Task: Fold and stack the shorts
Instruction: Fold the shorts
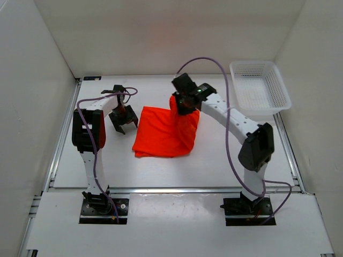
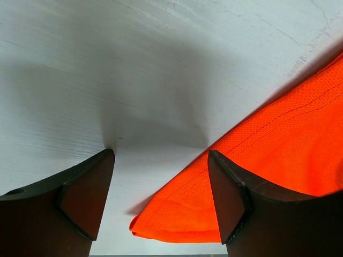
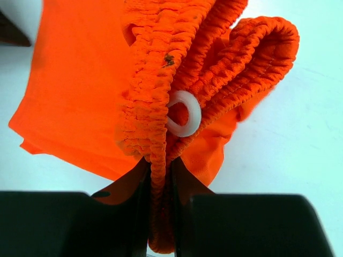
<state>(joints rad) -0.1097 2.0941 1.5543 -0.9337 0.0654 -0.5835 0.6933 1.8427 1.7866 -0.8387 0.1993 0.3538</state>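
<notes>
The bright orange-red shorts (image 1: 163, 134) lie partly folded on the white table in the middle of the top view. My right gripper (image 1: 182, 104) is shut on the bunched elastic waistband (image 3: 161, 176) at the far right corner and holds it raised above the table. The white drawstring loop (image 3: 185, 115) shows just past the fingers. My left gripper (image 1: 123, 120) is open and empty, just left of the shorts. In the left wrist view (image 2: 161, 193) a hemmed corner of the shorts (image 2: 214, 198) lies between its fingers on the table.
A white mesh basket (image 1: 260, 85) stands at the back right of the table. White walls enclose the table on the left, back and right. A purple cable (image 1: 228, 96) loops above the right arm.
</notes>
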